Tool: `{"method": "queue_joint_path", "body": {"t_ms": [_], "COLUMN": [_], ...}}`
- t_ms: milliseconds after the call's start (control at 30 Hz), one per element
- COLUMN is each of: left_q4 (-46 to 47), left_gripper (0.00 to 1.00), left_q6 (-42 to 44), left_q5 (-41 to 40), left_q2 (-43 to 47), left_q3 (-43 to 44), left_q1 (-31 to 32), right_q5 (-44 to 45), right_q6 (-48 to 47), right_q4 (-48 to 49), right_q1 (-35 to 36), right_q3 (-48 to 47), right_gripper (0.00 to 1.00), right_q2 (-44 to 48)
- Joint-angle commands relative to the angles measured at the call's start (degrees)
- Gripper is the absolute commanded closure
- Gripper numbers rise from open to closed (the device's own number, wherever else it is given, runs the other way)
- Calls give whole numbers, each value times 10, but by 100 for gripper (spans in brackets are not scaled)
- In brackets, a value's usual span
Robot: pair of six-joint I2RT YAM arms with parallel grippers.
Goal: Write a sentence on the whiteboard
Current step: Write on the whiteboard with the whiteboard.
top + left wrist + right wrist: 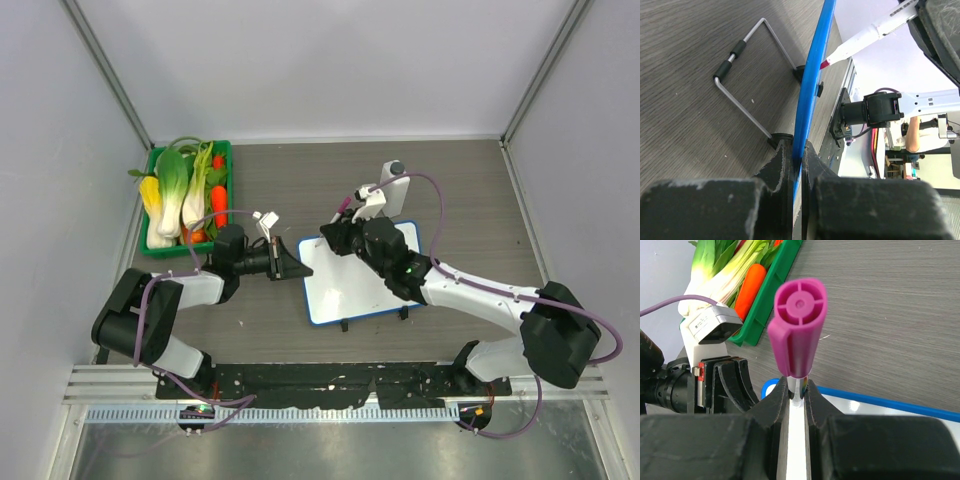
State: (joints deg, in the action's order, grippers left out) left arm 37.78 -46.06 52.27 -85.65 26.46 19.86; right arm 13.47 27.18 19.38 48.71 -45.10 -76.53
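Observation:
The whiteboard (pixel 352 285), white with a thin blue rim, lies in the middle of the table. My left gripper (pixel 291 266) is shut on its left edge; in the left wrist view the blue rim (pixel 813 75) runs up from between the jaws of the left gripper (pixel 800 151). My right gripper (pixel 798 390) is shut on a marker (pixel 797 325) with a pink cap on its back end, over the board's far left corner (pixel 338 232). The marker's pink-red tip (pixel 826 63) sits at the board's face. The sentence is out of view.
A green tray (pixel 224 150) of vegetables stands at the back left. A white bottle (pixel 393 190) with a dark cap stands just behind the board. The board's wire stand (pixel 742 82) rests on the wooden tabletop beside the rim.

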Motion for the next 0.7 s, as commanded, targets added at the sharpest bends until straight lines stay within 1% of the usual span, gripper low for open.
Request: {"method": "queue_joint_path", "body": {"t_ms": [0,667], "left_q4": [-26,-17], "left_gripper": [100,100], "left_q6": [12,10], "left_q5": [-21,-16], "left_q2": [-10,-22], "left_q3": [5,4], "left_q1": [-3,-3], "right_q5": [14,-6], "right_q6": [5,17], "right_q4": [15,7], "right_q1": [3,8], "right_q3": [17,70], "right_gripper": [99,98], "right_q2": [16,36]}}
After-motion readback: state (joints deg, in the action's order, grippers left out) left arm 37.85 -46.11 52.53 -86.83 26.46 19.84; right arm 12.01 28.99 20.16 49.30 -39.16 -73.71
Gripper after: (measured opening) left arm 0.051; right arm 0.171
